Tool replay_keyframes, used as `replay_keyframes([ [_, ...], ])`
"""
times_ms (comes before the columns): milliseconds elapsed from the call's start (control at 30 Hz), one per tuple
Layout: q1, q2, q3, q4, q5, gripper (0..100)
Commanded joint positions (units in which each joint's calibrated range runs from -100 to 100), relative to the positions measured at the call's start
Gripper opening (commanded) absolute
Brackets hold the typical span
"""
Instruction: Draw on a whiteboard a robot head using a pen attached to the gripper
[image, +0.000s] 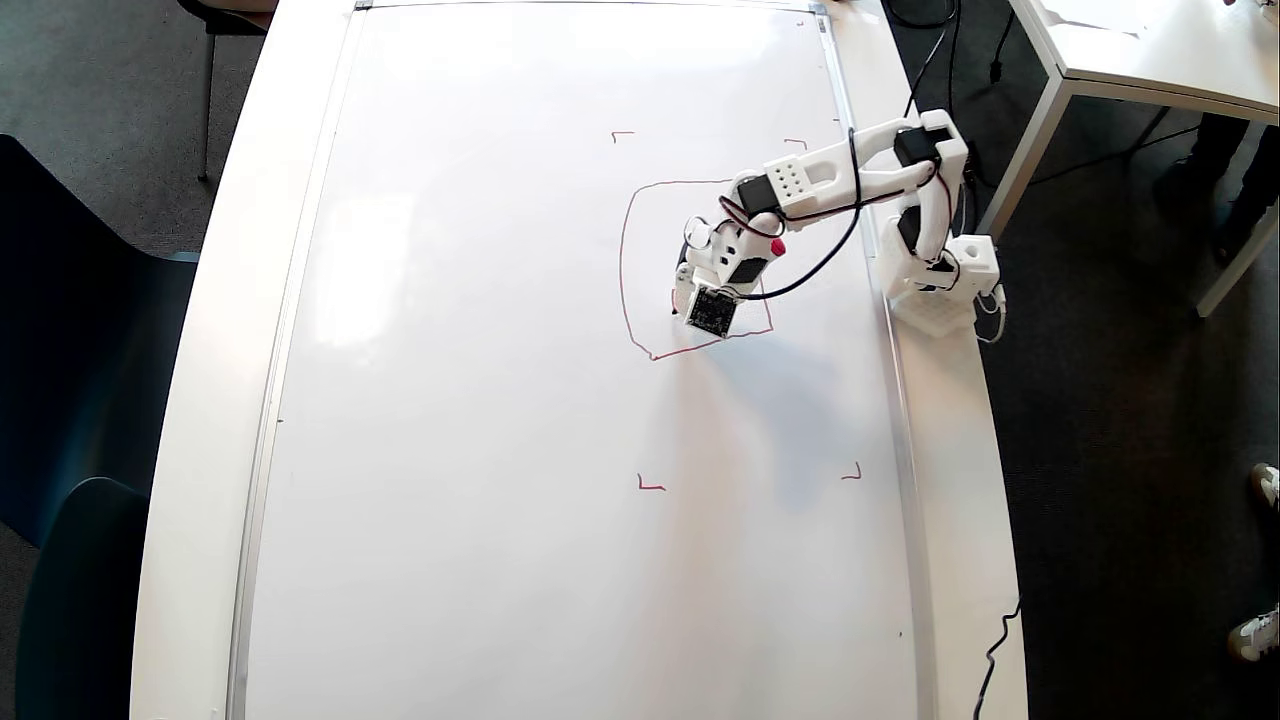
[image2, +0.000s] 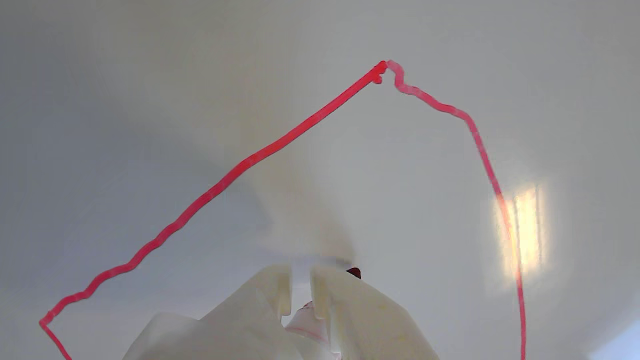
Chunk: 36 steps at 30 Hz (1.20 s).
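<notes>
Your gripper (image: 690, 290) sits low over the whiteboard (image: 480, 400), inside the robot head (image: 625, 260) outline. Fingers (image2: 345, 305) stand narrow, clamped around the pen (image: 772, 247); its dark tip shows just beside them in the wrist view.

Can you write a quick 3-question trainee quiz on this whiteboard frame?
1. True or false: the robot head outline already has small squares drawn inside it.
2. How many red corner marks surround the drawing on the whiteboard in the overhead view?
3. In the overhead view, the gripper sits: A) inside the outline, B) outside it, C) off the board.

Key: 1 false, none visible; 2 four; 3 A.
</notes>
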Motion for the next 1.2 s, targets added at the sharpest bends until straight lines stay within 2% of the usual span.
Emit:
replay_keyframes([
  [0, 0.29, -6.18, -4.64, -0.45, 0.14, 1],
  [433, 9.20, -12.14, -2.46, 0.15, 2.02, 1],
  [833, 16.27, -12.22, -4.19, 10.41, 2.02, 1],
  [1167, 22.39, -11.46, -4.09, 10.84, 3.30, 1],
])
